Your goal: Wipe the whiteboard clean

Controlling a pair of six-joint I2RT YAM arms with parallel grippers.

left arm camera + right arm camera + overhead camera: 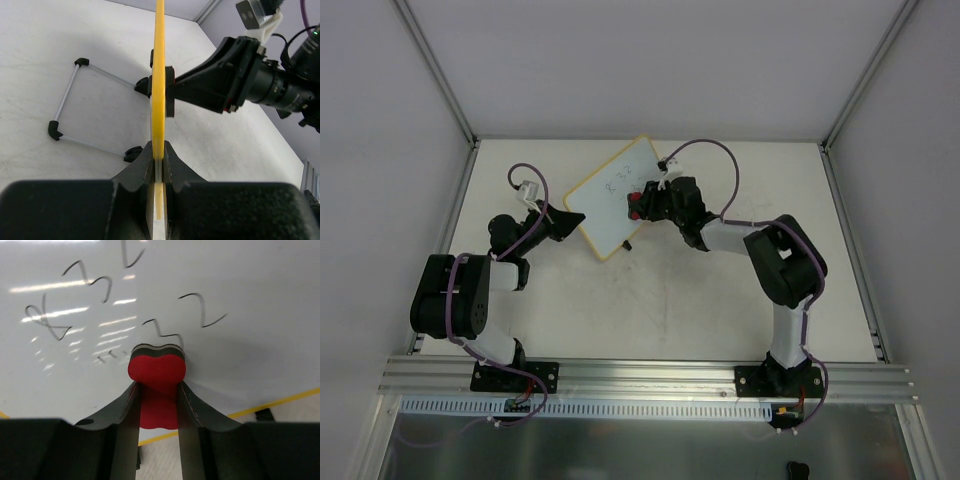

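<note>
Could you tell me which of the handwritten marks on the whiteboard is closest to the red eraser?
The zigzag mark directly above the eraser; the others on the whiteboard sit farther off, up and to either side.

We see the board edge-on, pinched at our left wrist.
Our left gripper [159, 152] clamps the whiteboard [159, 75] by its yellow rim, upright; the right gripper [182, 92] meets its right face, and a black-capped wire stand [67, 95] reaches left over the table [60, 40].

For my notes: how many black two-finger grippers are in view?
2. The left gripper clamps the yellow-framed whiteboard; the right gripper holds a red eraser against it. None hidden.
</note>
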